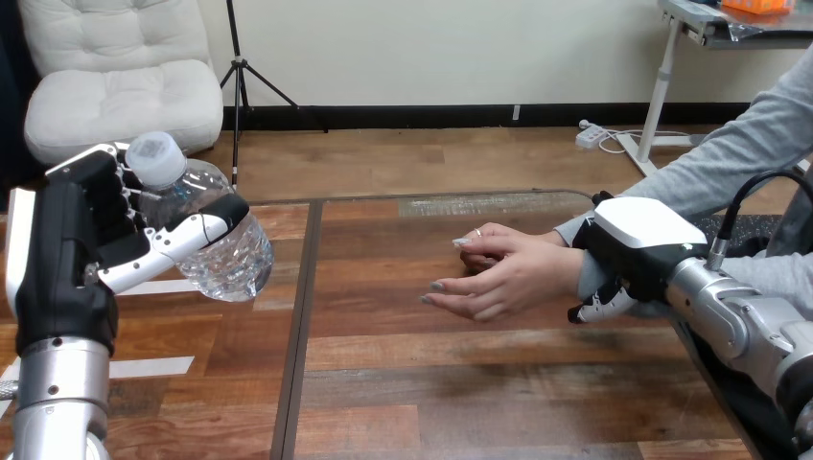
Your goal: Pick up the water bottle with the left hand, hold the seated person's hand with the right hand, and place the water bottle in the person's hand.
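My left hand (91, 230) is raised above the table's left side, its fingers and thumb curled round a clear plastic water bottle (216, 240) with a white cap, held tilted. The person's hand (499, 273) reaches in from the right over the middle of the table, open, palm turned sideways, fingers pointing left. My right hand (633, 249) sits at the person's wrist, its fingers curled round it from behind. The bottle is well to the left of the person's hand, apart from it.
The wooden table (460, 383) has a dark seam running front to back left of centre. White tape strips (144, 364) lie on the table's left part. The person's grey sleeve (729, 153) comes in from the upper right.
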`<state>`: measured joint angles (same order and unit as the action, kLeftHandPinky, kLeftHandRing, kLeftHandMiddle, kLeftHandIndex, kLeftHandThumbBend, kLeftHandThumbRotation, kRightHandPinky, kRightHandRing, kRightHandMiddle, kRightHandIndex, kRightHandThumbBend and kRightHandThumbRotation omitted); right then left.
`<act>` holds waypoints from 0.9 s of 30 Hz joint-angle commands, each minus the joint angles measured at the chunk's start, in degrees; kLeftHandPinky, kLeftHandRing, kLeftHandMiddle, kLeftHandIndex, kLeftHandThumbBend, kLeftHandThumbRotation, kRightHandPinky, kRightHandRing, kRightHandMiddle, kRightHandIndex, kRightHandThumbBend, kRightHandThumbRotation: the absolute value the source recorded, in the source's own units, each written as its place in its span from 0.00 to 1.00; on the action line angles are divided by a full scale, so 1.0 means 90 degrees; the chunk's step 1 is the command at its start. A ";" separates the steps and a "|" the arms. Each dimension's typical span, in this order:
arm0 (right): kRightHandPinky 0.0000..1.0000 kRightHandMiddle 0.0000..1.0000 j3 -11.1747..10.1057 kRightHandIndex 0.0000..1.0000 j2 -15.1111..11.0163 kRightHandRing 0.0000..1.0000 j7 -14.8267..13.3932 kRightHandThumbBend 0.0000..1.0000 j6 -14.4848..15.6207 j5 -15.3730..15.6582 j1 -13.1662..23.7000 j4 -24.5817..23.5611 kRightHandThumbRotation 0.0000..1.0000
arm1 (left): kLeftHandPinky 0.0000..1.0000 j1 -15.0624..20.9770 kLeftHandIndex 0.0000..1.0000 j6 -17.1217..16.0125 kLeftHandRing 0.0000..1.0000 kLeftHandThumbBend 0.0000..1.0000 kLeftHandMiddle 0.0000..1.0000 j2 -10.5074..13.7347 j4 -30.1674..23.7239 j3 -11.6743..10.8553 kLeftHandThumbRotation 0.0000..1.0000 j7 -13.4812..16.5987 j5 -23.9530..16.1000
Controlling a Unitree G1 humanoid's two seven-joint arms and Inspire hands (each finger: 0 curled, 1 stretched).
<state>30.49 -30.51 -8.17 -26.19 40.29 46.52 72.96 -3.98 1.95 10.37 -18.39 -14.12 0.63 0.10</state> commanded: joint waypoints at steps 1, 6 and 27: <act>0.14 0.25 -0.0320 0.27 -0.0090 0.19 -0.0126 0.63 -0.0217 -0.0263 0.0436 -0.0323 0.00 | 0.28 0.0365 0.40 -0.0089 0.34 0.69 0.39 0.0007 -0.0188 0.0022 0.00 0.0052 0.0015; 0.16 0.27 -0.0300 0.28 -0.0111 0.21 -0.0178 0.64 -0.0232 -0.0203 0.0489 -0.0348 0.00 | 0.28 0.0386 0.40 -0.0199 0.34 0.69 0.39 0.0051 -0.0095 0.0024 0.00 0.0028 -0.0021; 0.15 0.27 -0.0474 0.31 -0.0076 0.20 0.0204 0.62 -0.0182 -0.0377 0.0619 -0.0470 0.00 | 0.29 0.0539 0.40 0.0078 0.34 0.70 0.39 -0.0009 0.0003 0.0119 0.00 0.0139 -0.0175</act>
<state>28.66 -30.91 -6.25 -27.19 38.79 46.53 72.34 -3.89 2.14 10.37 -18.07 -13.89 1.00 -0.90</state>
